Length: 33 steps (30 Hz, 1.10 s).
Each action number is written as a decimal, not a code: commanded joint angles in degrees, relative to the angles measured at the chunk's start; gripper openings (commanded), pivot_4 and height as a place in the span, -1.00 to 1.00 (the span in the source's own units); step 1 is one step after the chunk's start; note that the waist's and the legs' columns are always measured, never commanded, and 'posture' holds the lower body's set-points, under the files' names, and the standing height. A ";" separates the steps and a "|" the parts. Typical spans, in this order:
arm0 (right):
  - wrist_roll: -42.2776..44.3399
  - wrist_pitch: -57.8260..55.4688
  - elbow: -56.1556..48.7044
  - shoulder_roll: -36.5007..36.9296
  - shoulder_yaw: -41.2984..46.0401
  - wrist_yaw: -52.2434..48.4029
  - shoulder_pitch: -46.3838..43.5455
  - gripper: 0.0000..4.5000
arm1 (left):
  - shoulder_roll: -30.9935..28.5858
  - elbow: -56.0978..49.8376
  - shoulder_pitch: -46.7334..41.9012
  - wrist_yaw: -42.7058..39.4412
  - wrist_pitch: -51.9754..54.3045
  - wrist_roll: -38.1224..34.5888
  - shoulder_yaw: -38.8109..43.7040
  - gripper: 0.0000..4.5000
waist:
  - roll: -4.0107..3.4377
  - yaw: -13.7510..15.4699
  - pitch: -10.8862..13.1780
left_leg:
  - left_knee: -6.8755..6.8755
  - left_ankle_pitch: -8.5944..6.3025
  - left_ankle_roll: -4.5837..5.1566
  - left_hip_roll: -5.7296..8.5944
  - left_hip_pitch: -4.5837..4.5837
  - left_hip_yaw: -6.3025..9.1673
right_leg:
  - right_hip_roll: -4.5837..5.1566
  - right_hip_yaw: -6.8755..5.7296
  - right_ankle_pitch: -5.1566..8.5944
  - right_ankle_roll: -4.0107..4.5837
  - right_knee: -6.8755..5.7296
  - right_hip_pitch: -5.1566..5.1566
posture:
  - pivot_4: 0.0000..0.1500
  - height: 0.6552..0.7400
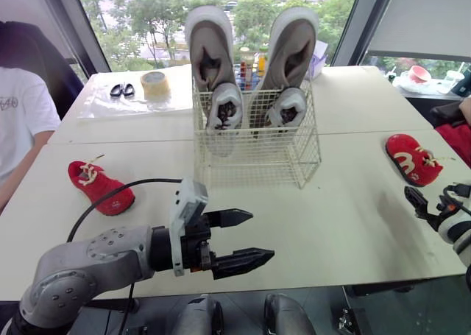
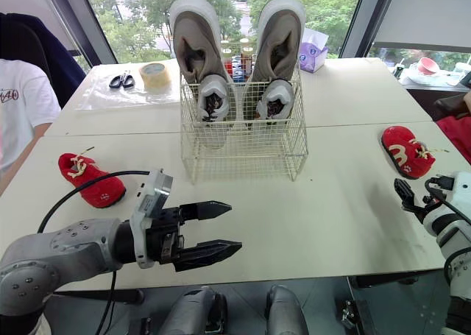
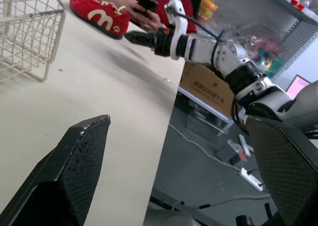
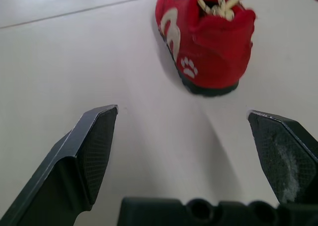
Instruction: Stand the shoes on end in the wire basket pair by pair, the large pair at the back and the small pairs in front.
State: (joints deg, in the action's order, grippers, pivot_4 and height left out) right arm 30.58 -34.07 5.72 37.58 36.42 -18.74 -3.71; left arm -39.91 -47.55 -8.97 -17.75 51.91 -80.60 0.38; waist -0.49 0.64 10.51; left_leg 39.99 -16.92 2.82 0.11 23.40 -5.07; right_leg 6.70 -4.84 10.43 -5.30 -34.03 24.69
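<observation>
Left gripper (image 1: 261, 236) hovers, fingers spread, over the tabletop (image 1: 346, 224) near the left red shoe (image 1: 99, 186); right gripper (image 4: 183, 113), likewise spread, faces the right red shoe (image 4: 206, 42), which seems next for the basket (image 1: 257, 158) front.

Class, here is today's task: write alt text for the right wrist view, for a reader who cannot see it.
A small red fabric shoe with cream laces and a white paw print lies on a pale tabletop, ahead of the right tool, whose two black fingers stand wide open and clear of it.
</observation>
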 commanded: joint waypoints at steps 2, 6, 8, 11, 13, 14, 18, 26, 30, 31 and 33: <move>-3.72 7.10 9.02 1.42 -1.49 -0.79 -6.12 1.00 | -1.11 -0.69 -0.01 -0.28 -1.57 0.59 0.31 0.98 | 0.00 -0.26 0.00 | 0.02 0.01 0.00 0.00 -0.02 -0.02 | -0.01 0.01 0.00 0.01 0.00 -0.01 | 1.00 1.00; -7.64 14.43 22.20 2.94 -4.58 -2.75 -13.49 1.00 | -2.40 -0.78 0.50 -0.34 -2.01 0.75 1.15 0.98 | 0.00 -0.41 0.00 | 0.03 0.01 -0.01 0.00 -0.06 0.00 | -0.02 0.01 0.00 0.01 -0.01 -0.04 | 1.00 1.00; -10.19 19.47 30.84 4.07 -6.47 -3.54 -18.58 1.00 | -3.60 -1.40 1.48 0.14 -2.39 0.29 2.19 0.98 | 0.00 -0.47 0.01 | 0.02 0.01 0.00 0.01 -0.04 0.00 | -0.02 0.02 0.00 0.01 0.00 -0.03 | 1.00 1.00; -12.58 25.20 40.74 5.26 -8.10 -3.84 -24.24 1.00 | -5.03 -1.99 2.71 0.44 -2.94 -0.03 3.16 0.98 | 0.01 -0.51 0.02 | 0.01 0.01 0.00 0.02 -0.03 0.01 | -0.02 0.03 0.01 0.00 0.01 -0.03 | 1.00 1.00; -14.27 28.78 46.68 5.94 -9.33 -3.44 -27.59 1.00 | -5.90 -2.18 3.41 0.53 -3.34 -0.24 3.78 0.98 | 0.01 -0.47 0.02 | 0.02 0.02 0.00 0.02 -0.03 0.00 | -0.02 0.03 0.01 0.00 0.01 -0.04 | 1.00 1.00; -15.60 30.81 50.71 6.46 -10.09 -1.96 -29.90 1.00 | -6.29 -2.50 3.65 0.97 -3.52 -0.50 4.09 0.98 | 0.02 -0.53 0.02 | 0.02 0.02 0.00 0.02 -0.03 0.01 | -0.02 0.03 0.01 0.00 0.02 -0.04 | 1.00 1.00; -18.48 35.17 60.38 7.41 -12.03 0.66 -35.40 1.00 | -7.94 -3.18 4.46 1.62 -4.11 -1.21 5.14 0.98 | 0.02 -0.99 0.03 | 0.02 0.02 -0.02 0.03 -0.03 0.02 | 0.00 0.03 0.01 0.00 0.02 -0.04 | 1.00 1.00; -20.87 39.37 67.28 7.02 -13.92 -0.13 -39.52 0.65 | -13.33 -3.20 8.46 0.87 -4.78 -5.15 10.76 1.00 | 0.02 -1.58 0.03 | 0.00 0.16 -0.27 0.02 -0.03 0.01 | 0.01 0.03 0.02 -0.02 0.04 -0.04 | 1.00 1.00; -20.93 40.38 67.61 6.16 -14.15 -0.90 -40.88 -0.12 | -17.87 0.16 10.45 -0.53 -4.03 -8.27 16.85 1.00 | 0.00 -1.60 0.04 | 0.00 0.14 -0.24 0.02 -0.03 0.02 | 0.01 0.02 0.03 -0.02 0.03 -0.02 | 1.00 1.00; -21.00 40.81 67.47 5.86 -14.30 -1.18 -41.02 -0.16 | -19.17 1.37 10.36 -0.53 -3.63 -7.76 18.08 1.00 | -0.02 -1.61 0.06 | -0.01 0.10 -0.18 0.01 -0.03 0.03 | 0.01 0.02 0.03 -0.02 0.03 -0.03 | 1.00 1.00; -20.73 41.86 66.80 5.28 -14.28 -1.64 -41.19 -0.17 | -21.26 3.82 9.27 -0.51 -3.36 -5.97 20.05 1.00 | -0.02 -1.64 0.06 | -0.01 0.05 -0.10 0.01 -0.03 0.02 | 0.00 0.02 0.03 -0.02 0.03 -0.02 | 1.00 1.00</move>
State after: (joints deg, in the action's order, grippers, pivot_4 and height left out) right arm 9.68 5.59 74.43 42.50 21.81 -19.98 -43.44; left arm -60.11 -44.89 1.29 -17.94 48.58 -87.28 17.52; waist -0.52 -1.00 10.56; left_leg 39.97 -16.87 2.72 0.12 23.37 -5.05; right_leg 6.70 -4.82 10.46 -5.33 -34.00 24.68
